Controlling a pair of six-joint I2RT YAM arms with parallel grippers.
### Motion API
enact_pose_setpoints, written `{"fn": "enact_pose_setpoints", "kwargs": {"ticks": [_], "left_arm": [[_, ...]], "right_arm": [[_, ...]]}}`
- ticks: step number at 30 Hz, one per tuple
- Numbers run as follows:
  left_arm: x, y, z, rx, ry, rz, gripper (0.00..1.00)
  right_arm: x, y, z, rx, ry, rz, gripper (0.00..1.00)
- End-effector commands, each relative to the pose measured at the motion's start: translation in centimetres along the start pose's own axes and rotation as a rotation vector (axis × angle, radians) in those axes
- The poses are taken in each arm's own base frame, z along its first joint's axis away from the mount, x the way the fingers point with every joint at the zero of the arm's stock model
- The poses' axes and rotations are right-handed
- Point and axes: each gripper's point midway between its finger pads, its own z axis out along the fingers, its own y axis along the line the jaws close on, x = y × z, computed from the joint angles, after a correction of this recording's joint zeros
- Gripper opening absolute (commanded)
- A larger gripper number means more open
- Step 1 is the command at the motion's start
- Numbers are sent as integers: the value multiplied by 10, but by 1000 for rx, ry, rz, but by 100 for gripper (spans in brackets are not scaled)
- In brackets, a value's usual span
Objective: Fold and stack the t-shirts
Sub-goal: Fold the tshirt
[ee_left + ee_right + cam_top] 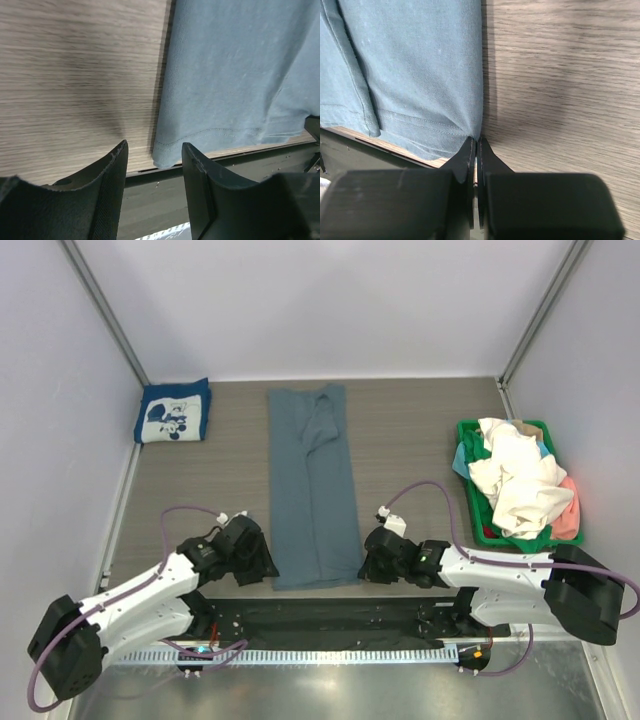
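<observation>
**Top external view: slate-blue t-shirt laid out as a long strip, both grippers at its near hem**

Top external view shows the slate-blue t-shirt (312, 485) at the centre of the worktop (420, 440). It is folded into a narrow strip running from 12 o'clock to 6 o'clock. Its hem lies at the near edge, just beside the dark mounting strip (320, 618).

1. Left gripper (152, 150): open, jaws parted about halfway and holding nothing. It hovers at 7 o'clock with the hem's left corner lying in line with the gap, apparently positioned to take that corner.
2. Right gripper (476, 142): closed, fingertips together at the hem's right corner at 5 o'clock. Whether cloth is pinched between them cannot be told.
3. Judgement: one gripper at each hem corner suits lifting the hem and carrying it toward 12 o'clock for a crosswise fold.

Surroundings:
- Navy t-shirt (173, 413) with a white cartoon print, already folded, at 10 o'clock, well apart from the strip. It probably marks where the stack will go.
- Green basket (487, 537) at 3 o'clock, heaped with unfolded t-shirts (520, 485) in white, cream, pink and teal.

Obstructions: none between the hem and the collar end. A loose ridge of cloth near the collar may bunch under the fold.
</observation>
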Motion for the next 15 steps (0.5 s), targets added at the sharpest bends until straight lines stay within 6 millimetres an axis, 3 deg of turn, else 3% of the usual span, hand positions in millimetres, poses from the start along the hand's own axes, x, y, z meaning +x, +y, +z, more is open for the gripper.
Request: {"fn": "enact_pose_setpoints", "kwargs": {"ticks": [1, 7, 10, 14, 15], "left_arm": [[0, -25, 4, 89, 0, -41, 49], [13, -28, 12, 73, 15, -30, 42], [19, -31, 17, 71, 28, -15, 31], [14, -39, 18, 64, -4, -7, 1], [14, -40, 17, 56, -4, -5, 0]], "right_arm": [[4, -22, 5, 74, -9, -7, 1], [7, -25, 7, 71, -4, -10, 1], [8, -25, 7, 69, 0, -10, 1], [7, -23, 3, 54, -7, -9, 1], [7, -27, 1, 70, -2, -11, 1]]}}
